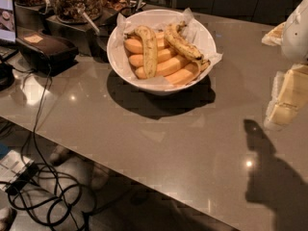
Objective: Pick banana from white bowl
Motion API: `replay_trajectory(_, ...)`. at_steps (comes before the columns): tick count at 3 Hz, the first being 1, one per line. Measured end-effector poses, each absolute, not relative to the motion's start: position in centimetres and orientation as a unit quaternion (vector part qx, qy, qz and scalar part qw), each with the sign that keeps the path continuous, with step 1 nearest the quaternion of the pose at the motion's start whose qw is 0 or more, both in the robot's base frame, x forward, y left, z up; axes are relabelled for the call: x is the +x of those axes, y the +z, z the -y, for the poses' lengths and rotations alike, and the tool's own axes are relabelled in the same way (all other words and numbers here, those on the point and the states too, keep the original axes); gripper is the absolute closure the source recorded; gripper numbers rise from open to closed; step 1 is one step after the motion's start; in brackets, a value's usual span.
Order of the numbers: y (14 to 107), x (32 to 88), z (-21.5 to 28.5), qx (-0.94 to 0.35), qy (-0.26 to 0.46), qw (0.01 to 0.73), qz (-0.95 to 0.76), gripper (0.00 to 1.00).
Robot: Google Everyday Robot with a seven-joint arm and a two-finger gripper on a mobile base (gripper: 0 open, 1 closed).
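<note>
The white bowl stands on the grey counter at the upper middle, lined with crinkled white paper that sticks over its rim. The banana, long, gently curved and heavily brown-speckled, lies on top at the right side of the bowl, its dark end toward the right rim. A lighter-speckled, more curved banana lies on the left. Smooth orange-yellow bananas lie beneath both. My gripper is at the right edge of the view, above the counter, well to the right of the bowl and apart from it.
The grey counter runs across the view, its front edge falling to the floor at lower left. Glass jars of snacks and a black device stand at the back left. Cables lie on the floor.
</note>
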State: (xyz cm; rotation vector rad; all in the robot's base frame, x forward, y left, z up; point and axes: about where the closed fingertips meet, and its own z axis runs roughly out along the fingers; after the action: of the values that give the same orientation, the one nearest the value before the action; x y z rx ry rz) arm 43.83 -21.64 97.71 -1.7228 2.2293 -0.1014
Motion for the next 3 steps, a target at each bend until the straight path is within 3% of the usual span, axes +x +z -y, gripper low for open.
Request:
replay_trajectory(2, 97.9, 44.1, 21.2, -0.588, -0.044, 0.162, -0.791, 0.0)
replay_trajectory(3, 98.3, 45.7, 18.6, -0.579, -0.065, 0.15, -0.798, 0.0)
